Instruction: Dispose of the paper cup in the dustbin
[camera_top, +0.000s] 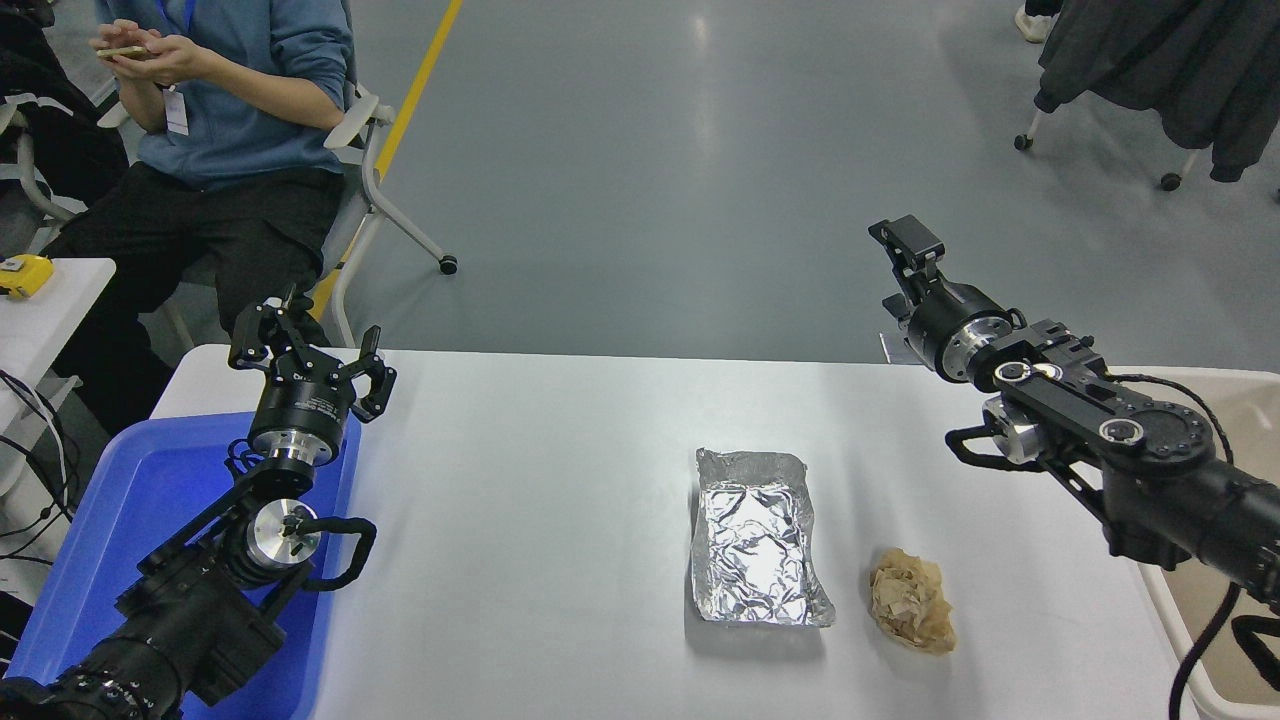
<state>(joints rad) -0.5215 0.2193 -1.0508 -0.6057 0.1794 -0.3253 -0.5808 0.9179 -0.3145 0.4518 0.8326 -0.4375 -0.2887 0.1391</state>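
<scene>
On the white table (560, 480) I count one silver foil tray (757, 538) and, just to its right, one crumpled brown paper ball (910, 600). One beige dustbin (1215, 380) stands off the table's right end. No paper cup shows anywhere. My right gripper (900, 280) hangs over the table's far right edge, fingers spread, holding nothing. My left gripper (305, 350), also spread, sits parked above the one blue tray (130, 500).

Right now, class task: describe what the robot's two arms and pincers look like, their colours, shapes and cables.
Both arms are black, built of chunky jointed segments with round silver metal discs at the joints. The left arm carries a looped black cable beside its wrist and a silver collar below its black cylindrical wrist. The left pincer has thin, black, angular fingers. The right arm shows similar black cable loops; its pincer is black too.
</scene>
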